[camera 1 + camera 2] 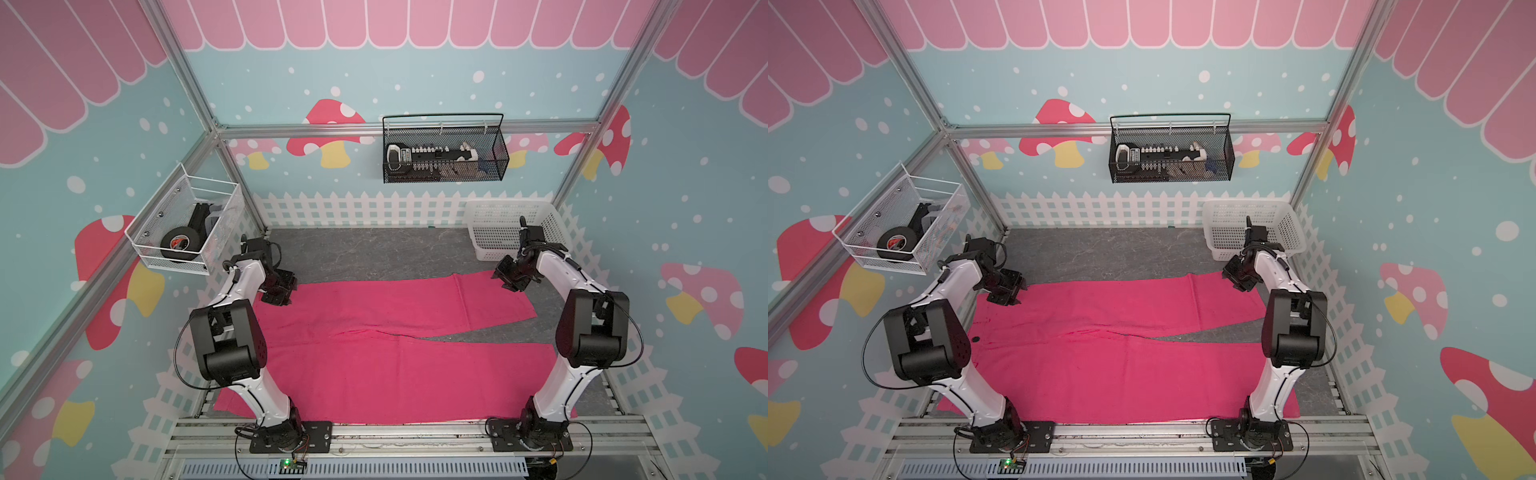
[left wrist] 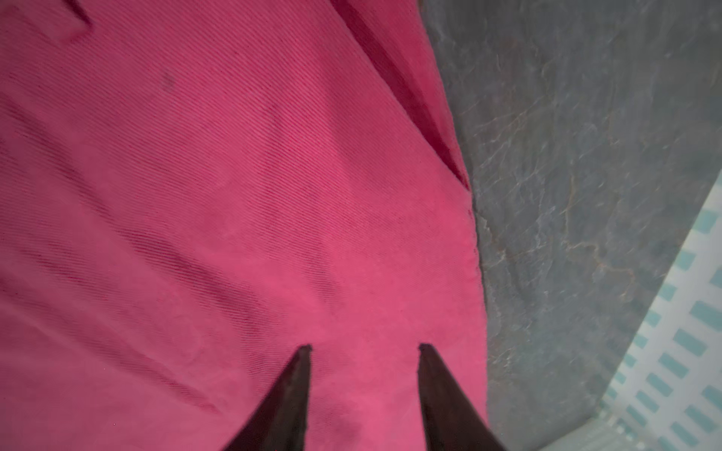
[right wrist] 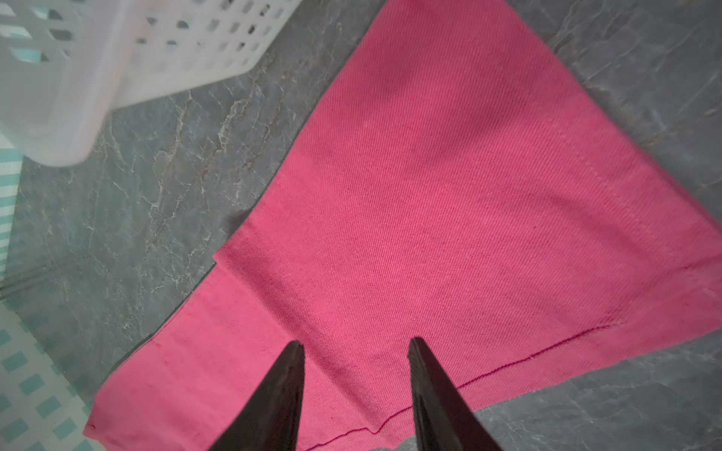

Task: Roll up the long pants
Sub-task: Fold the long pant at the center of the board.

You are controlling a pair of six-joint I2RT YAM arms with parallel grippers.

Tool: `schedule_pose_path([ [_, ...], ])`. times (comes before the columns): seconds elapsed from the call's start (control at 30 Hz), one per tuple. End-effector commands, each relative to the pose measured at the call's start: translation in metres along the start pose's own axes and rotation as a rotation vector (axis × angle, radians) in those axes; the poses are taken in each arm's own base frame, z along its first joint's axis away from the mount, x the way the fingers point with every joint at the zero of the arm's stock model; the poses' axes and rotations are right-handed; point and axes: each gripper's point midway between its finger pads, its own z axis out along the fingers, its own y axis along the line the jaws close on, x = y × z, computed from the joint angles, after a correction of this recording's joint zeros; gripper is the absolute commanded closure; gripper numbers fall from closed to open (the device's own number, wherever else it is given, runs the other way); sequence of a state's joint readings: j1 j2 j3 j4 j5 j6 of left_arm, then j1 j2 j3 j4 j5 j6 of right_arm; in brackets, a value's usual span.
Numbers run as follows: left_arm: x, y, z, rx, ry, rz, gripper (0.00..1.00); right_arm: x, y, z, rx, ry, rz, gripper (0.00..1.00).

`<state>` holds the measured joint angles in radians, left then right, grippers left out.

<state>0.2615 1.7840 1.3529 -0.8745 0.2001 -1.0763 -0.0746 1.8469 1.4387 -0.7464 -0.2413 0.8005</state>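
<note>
The long pants lie flat on the grey table, a hot-pink garment with two legs running to the right and a narrow gap between them. My left gripper hovers over the far left corner of the pants. In the left wrist view it is open above the cloth near its edge, with nothing between the fingers. My right gripper hangs over the end of the far leg. In the right wrist view it is open well above the cloth, near a crease across the leg.
A white plastic basket stands at the table's back right corner, just behind the right gripper. A black wire basket hangs on the back wall and a white wire basket on the left wall. A low white fence rings the table.
</note>
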Motion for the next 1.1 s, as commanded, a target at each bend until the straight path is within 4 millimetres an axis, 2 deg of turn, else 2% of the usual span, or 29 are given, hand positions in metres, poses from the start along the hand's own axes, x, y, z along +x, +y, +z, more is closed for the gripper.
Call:
schedule_pose_path([
  [0.0, -0.011, -0.037, 0.016, 0.113, -0.059, -0.079, 0.4, -0.002, 0.004, 0.005, -0.027, 0.006, 0.009, 0.55],
  [0.07, -0.011, -0.053, 0.022, 0.173, -0.075, -0.121, 0.34, -0.002, 0.006, 0.005, -0.037, 0.009, 0.0, 0.55],
  [0.13, -0.015, -0.06, 0.027, 0.205, -0.115, -0.182, 0.3, -0.001, 0.006, 0.005, -0.039, 0.013, -0.01, 0.55],
  [0.33, -0.039, -0.062, 0.045, 0.216, -0.181, -0.287, 0.3, 0.007, 0.007, 0.004, -0.051, 0.037, -0.026, 0.56],
  [0.73, -0.074, -0.056, 0.058, 0.146, -0.208, -0.311, 0.34, 0.013, 0.002, 0.002, -0.041, 0.05, -0.028, 0.57],
  [0.83, -0.07, -0.058, 0.07, 0.126, -0.155, -0.291, 0.35, 0.013, 0.001, 0.004, -0.032, 0.056, -0.025, 0.57],
  [1.07, -0.059, -0.033, 0.082, 0.065, -0.115, -0.335, 0.37, 0.011, 0.002, 0.004, -0.024, 0.055, -0.013, 0.57],
])
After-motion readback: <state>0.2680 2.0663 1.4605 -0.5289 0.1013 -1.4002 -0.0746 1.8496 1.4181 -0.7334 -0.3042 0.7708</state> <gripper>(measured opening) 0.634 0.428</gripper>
